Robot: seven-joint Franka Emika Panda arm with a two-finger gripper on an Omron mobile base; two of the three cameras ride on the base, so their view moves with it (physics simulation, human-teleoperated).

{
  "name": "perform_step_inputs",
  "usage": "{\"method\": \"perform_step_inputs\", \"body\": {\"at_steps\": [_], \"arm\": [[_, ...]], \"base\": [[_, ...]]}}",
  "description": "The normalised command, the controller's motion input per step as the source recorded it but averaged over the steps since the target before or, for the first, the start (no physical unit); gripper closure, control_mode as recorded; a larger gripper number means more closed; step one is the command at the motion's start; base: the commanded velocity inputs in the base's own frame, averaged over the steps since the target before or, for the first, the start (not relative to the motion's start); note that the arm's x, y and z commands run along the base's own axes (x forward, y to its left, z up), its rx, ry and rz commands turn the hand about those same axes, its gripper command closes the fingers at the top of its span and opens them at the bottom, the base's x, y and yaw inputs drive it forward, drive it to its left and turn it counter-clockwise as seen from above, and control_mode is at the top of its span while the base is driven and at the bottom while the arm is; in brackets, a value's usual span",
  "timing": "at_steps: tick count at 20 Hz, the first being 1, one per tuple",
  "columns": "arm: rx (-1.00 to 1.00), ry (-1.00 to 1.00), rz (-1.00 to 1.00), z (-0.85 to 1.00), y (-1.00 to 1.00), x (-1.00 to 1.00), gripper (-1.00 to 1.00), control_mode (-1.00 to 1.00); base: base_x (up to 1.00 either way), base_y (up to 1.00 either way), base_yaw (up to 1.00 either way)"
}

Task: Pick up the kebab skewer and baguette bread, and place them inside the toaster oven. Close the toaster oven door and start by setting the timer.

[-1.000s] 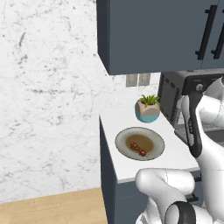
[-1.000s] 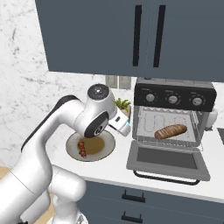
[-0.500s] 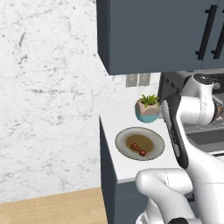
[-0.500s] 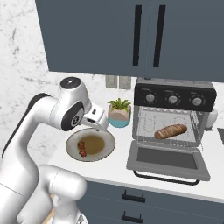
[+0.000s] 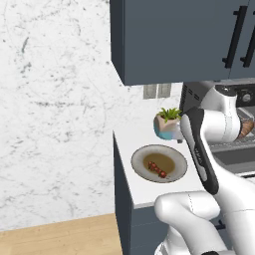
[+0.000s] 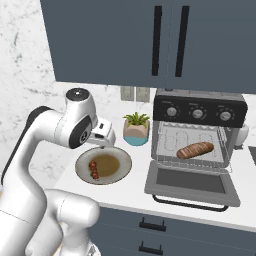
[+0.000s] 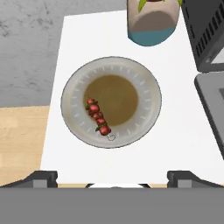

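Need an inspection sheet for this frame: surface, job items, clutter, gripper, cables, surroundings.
Surface: white counter, bare around the plate.
Kebab skewer: lying on the left part of a round plate.
Baguette bread: on the rack inside the toaster oven.
Toaster oven door: dropped open, flat.
Clutter: potted plant between plate and oven.
Gripper: open, empty, above the plate.
Cables: nothing seen.
Surroundings: dark blue upper cabinets, marble wall, wood floor.

Glossy white rounded arm [image 6: 55, 127] (dark grey joints, black seams)
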Motion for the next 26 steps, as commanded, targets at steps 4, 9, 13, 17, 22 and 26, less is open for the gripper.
{"method": "perform_step_inputs", "body": {"at_steps": [4, 9, 13, 17, 22, 26], "arm": [[-0.01, 0.0, 0.04, -0.22, 0.55, 0.0, -1.0, -1.0], [0.0, 0.0, 0.0, -0.19, 0.05, 0.13, -1.0, -1.0], [-0.02, 0.0, 0.0, -0.41, 0.0, 0.19, -1.0, -1.0], [-0.01, 0.01, 0.0, -0.47, 0.0, 0.11, -1.0, -1.0], [0.0, 0.03, 0.0, -0.41, 0.01, 0.05, -1.0, -1.0], [0.0, 0.01, 0.0, -0.43, 0.04, 0.0, -1.0, -1.0]], "base": [[0.0, 0.0, 0.0], [0.0, 0.0, 0.0], [0.0, 0.0, 0.0], [0.0, 0.0, 0.0], [0.0, 0.0, 0.0], [0.0, 0.0, 0.0]]}}
